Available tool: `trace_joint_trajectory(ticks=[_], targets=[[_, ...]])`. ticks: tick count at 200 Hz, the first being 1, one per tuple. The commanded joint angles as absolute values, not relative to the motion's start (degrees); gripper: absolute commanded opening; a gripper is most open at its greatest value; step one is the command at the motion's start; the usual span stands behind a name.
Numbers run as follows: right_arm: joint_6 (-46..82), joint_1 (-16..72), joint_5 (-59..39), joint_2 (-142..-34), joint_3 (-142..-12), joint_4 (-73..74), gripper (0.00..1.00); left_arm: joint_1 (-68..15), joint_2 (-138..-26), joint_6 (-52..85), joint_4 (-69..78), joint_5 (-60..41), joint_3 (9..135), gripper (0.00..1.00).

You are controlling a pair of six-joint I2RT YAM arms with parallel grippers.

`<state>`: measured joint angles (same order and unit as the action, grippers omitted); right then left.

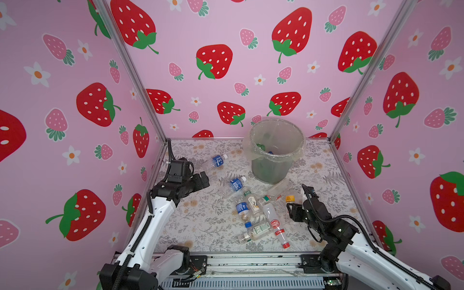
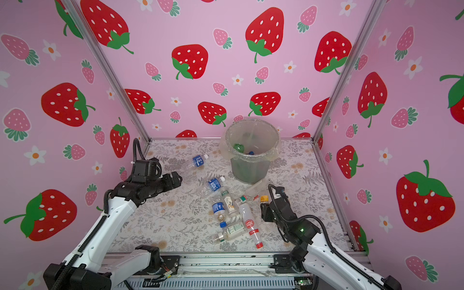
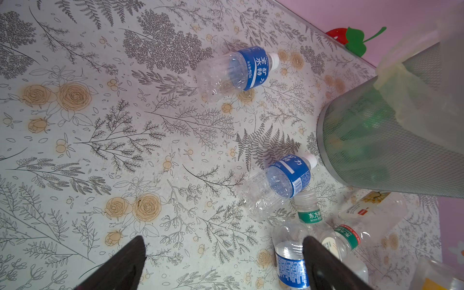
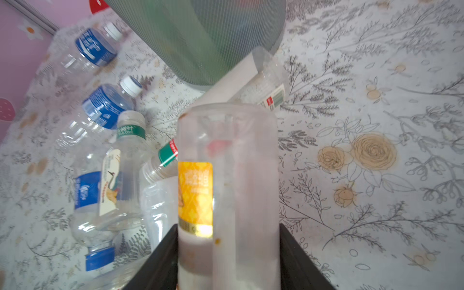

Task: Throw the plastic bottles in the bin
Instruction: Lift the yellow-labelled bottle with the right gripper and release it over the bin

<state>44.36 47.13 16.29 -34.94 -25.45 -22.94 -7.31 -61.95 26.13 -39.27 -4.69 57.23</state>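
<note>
My right gripper (image 4: 228,236) is shut on a clear plastic bottle with a yellow label (image 4: 195,193); in both top views that bottle (image 1: 290,198) (image 2: 264,199) sits at the right gripper (image 1: 294,205), right of the pile. Several plastic bottles lie on the table: three blue-labelled ones (image 1: 218,160) (image 1: 236,184), a red-labelled one (image 1: 276,223) and green-banded ones (image 1: 251,200). The grey mesh bin (image 1: 270,170) (image 2: 251,170) stands behind them, with a green bottle (image 2: 237,147) inside. My left gripper (image 1: 204,178) (image 3: 223,244) hangs open and empty at the left, above the table.
The table has a floral cover (image 1: 200,221) and is walled by pink strawberry panels on three sides. A metal rail (image 1: 251,262) runs along its front edge. One clear bottle (image 4: 266,82) leans against the bin's foot.
</note>
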Motion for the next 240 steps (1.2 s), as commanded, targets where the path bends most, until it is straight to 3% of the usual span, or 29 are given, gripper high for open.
trace_joint_trajectory(ticks=[1,94,209,240], targets=[[44.9,47.5,20.5,-31.1,-27.7,-24.4,0.55,-6.9,-61.8,25.7,-40.6,-4.4,57.5,0.99],[39.5,47.5,24.7,-27.0,-36.7,-24.4,0.52,-6.9,-62.1,25.6,-40.7,-4.7,57.6,0.99],[33.2,47.5,24.8,-20.3,-34.4,-9.4,0.53,-6.7,-63.0,25.8,-40.7,-4.8,57.8,0.99],[32.3,47.5,24.6,-22.6,-34.9,-7.5,0.53,-6.5,-63.1,25.8,-40.8,-4.9,57.8,0.99]])
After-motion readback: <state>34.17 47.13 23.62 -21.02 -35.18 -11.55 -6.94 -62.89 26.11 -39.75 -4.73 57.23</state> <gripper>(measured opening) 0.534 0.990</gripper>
